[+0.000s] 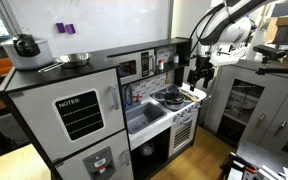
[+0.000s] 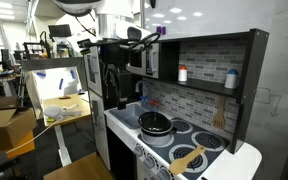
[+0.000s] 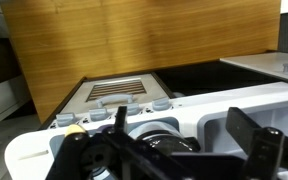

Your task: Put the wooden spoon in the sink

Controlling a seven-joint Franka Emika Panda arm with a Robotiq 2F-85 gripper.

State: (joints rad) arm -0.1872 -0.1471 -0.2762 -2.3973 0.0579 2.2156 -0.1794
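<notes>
The pale wooden spoon [image 2: 189,158] lies on the white front rim of the toy stove, near the dark pan [image 2: 156,123]. The grey sink [image 1: 144,116] is the basin beside the stove, between it and the toy fridge. My gripper [image 1: 199,80] hangs open in the air over the stove end of the kitchen, holding nothing. It also shows as a dark shape [image 2: 112,98] left of the pan. In the wrist view my gripper [image 3: 182,128] is spread wide and the pan [image 3: 154,140] sits below, between the fingers. The tip of the spoon shows there, at the lower left.
A shelf with a small bottle [image 2: 183,73] runs over the stove against the brick-pattern back wall. Grey stove knobs [image 3: 160,103] line the front. A round metal pan [image 1: 77,58] and a pot [image 1: 25,45] stand on the fridge top. A grey cabinet [image 1: 259,100] stands behind the arm.
</notes>
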